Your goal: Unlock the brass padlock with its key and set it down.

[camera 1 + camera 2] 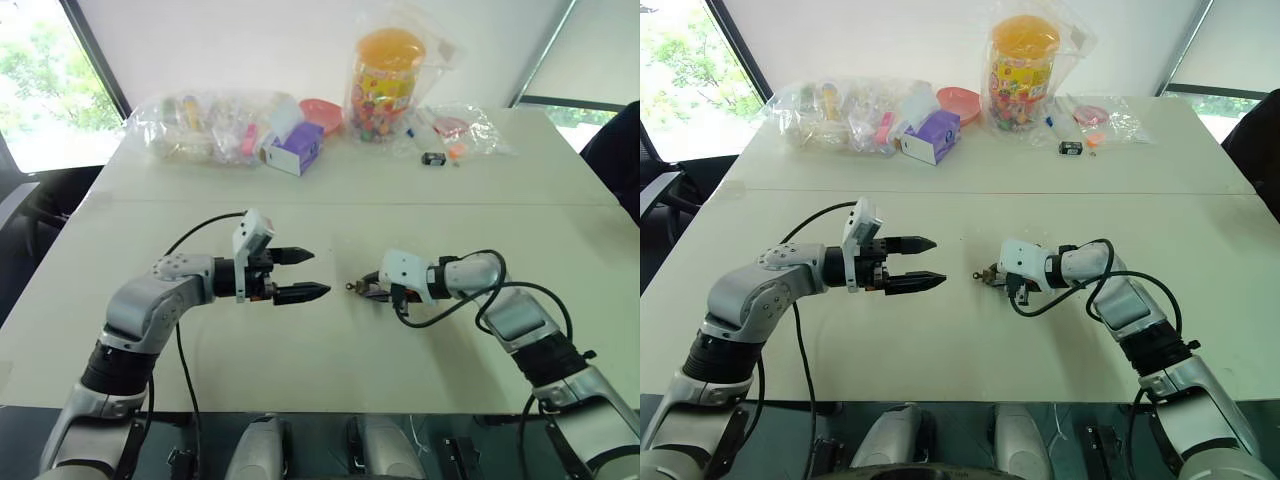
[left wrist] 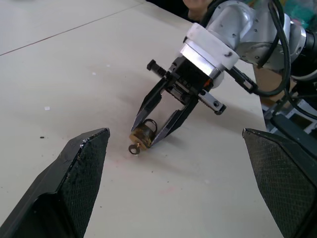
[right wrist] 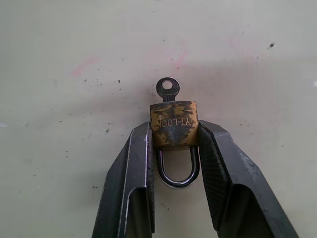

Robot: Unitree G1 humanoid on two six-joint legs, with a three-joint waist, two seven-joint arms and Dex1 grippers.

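The brass padlock [image 3: 174, 124] lies on the pale table [image 1: 330, 350], its silvery shackle [image 3: 177, 174] pointing back between my right fingers. Its key [image 3: 167, 88] sticks out of the far end of the lock body. My right gripper [image 3: 174, 130] is shut on the padlock, one finger pressed on each side of the body. The left wrist view shows the same grip, the padlock [image 2: 142, 134] low against the table. My left gripper [image 1: 305, 275] hovers open a short way left of the lock, pointing at it, nothing between its fingers.
Along the far edge of the table stand clear plastic bags of items [image 1: 200, 125], a purple box [image 1: 297, 147], a jar of colourful sweets [image 1: 385, 85] and a small black item with an orange bit [image 1: 433, 158]. A seam [image 1: 350, 204] crosses the table.
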